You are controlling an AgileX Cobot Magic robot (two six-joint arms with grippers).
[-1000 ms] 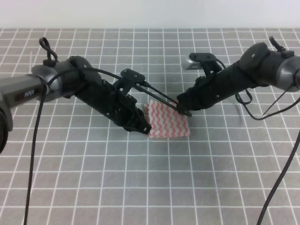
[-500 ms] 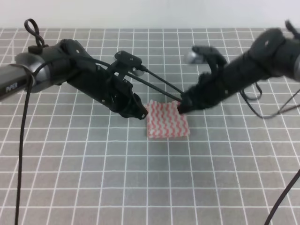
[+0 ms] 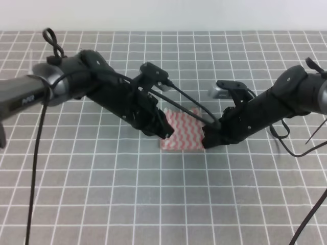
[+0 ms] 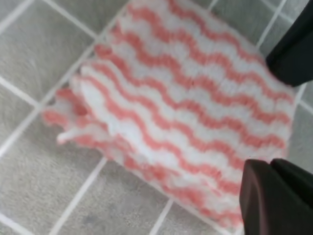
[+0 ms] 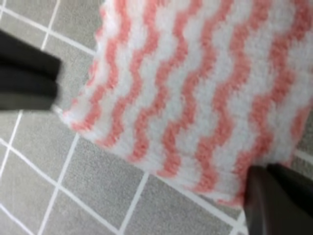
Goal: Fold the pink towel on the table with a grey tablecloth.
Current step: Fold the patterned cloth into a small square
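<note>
The pink towel (image 3: pixel 185 130) lies folded into a small flat square on the table with a grey tablecloth (image 3: pixel 153 204). My left gripper (image 3: pixel 166 131) is down at the towel's left edge, and its fingers look shut, with nothing seen between them. My right gripper (image 3: pixel 208 139) is at the towel's near right corner, its fingers likewise together. In the left wrist view the towel (image 4: pixel 186 107) shows layered edges on its left side, and my left gripper (image 4: pixel 276 196) rests by its corner. The right wrist view shows the towel (image 5: pixel 195 88) beside the right gripper (image 5: pixel 279 198).
Black cables trail from both arms, one looping above the towel (image 3: pixel 179 104) and others hanging at the far right (image 3: pixel 311 204). The grid cloth stretches on every side of the towel. A white wall closes the far edge (image 3: pixel 163 15).
The towel has stayed where it was. My left gripper shifted only slightly, staying near the left edge. My right gripper moved from the far right corner to the near right corner.
</note>
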